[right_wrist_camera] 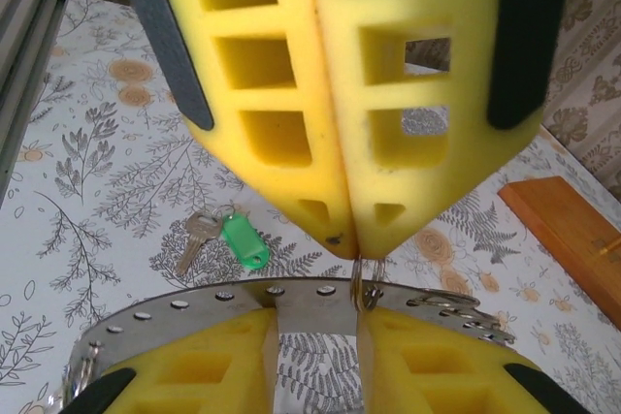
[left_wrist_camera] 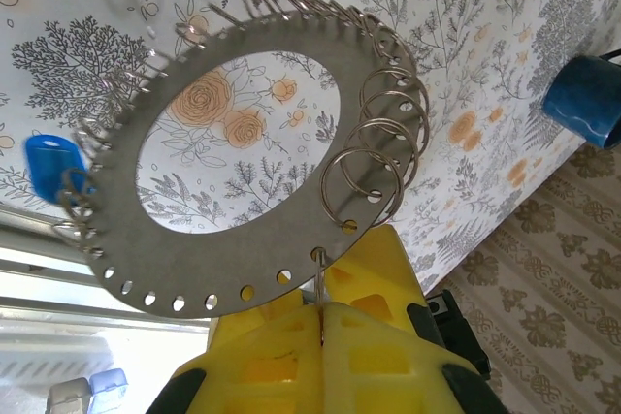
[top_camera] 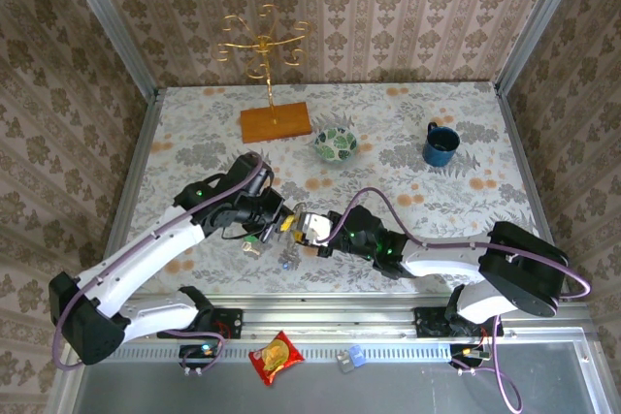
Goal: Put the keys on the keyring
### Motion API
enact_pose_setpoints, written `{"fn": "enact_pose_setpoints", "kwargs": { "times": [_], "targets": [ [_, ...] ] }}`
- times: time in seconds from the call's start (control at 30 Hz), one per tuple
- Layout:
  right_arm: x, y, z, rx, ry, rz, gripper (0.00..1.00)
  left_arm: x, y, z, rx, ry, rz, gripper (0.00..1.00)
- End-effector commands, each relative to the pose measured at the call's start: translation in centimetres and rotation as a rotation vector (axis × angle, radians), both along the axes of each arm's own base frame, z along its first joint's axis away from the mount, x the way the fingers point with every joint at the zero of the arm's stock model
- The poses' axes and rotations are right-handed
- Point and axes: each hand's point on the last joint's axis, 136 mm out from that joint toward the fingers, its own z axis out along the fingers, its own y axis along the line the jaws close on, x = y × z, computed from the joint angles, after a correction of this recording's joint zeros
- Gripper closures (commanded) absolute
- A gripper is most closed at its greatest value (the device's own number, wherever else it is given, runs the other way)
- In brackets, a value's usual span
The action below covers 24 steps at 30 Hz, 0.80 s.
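Yellow fingers (right_wrist_camera: 291, 94) of the left gripper (right_wrist_camera: 354, 247) are seen closed tip to tip just above the rim of the keyring (right_wrist_camera: 243, 296). A wire loop shows directly beneath the tips. The left gripper (left_wrist_camera: 320, 312) is found shut on the keyring, with a thin wire loop through a rim hole clamped between its pads.

The keyring is held between the two grippers, toward the front of the table (top_camera: 408, 104). Its flat face is turned to the left wrist camera, and floral cloth is seen through its open centre. Split rings (left_wrist_camera: 374, 162) are stacked along one side of it.

The blue key (left_wrist_camera: 50, 164) is noted at the keyring's rim among small loops; whether it is threaded on cannot be told. The green key (right_wrist_camera: 243, 241) lies flat on the cloth just left of the keyring, on its near side, blade and head splayed in a V.

Well beyond the keyring stand a patterned bowl (top_camera: 335, 144), a blue mug (top_camera: 440, 144) and a gold stand (top_camera: 264, 46).
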Motion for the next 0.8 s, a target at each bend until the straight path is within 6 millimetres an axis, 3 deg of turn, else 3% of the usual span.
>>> {"fn": "enact_pose_setpoints", "kwargs": {
  "times": [0.0, 0.33, 0.77],
  "targets": [
    [1.1, 0.6, 2.2, 0.055, -0.060, -0.045, 0.71, -0.4, -0.1, 0.9, -0.022, 0.074, 0.038, 1.00],
    [1.7, -0.3, 2.4, 0.072, -0.067, -0.102, 0.70, 0.0, -0.6, 0.8, -0.022, 0.091, 0.030, 1.00],
    [2.1, 0.8, 3.6, 0.117, -0.076, -0.097, 0.82, 0.5, -1.4, 1.1, -0.024, 0.104, 0.008, 1.00]
  ]
}}
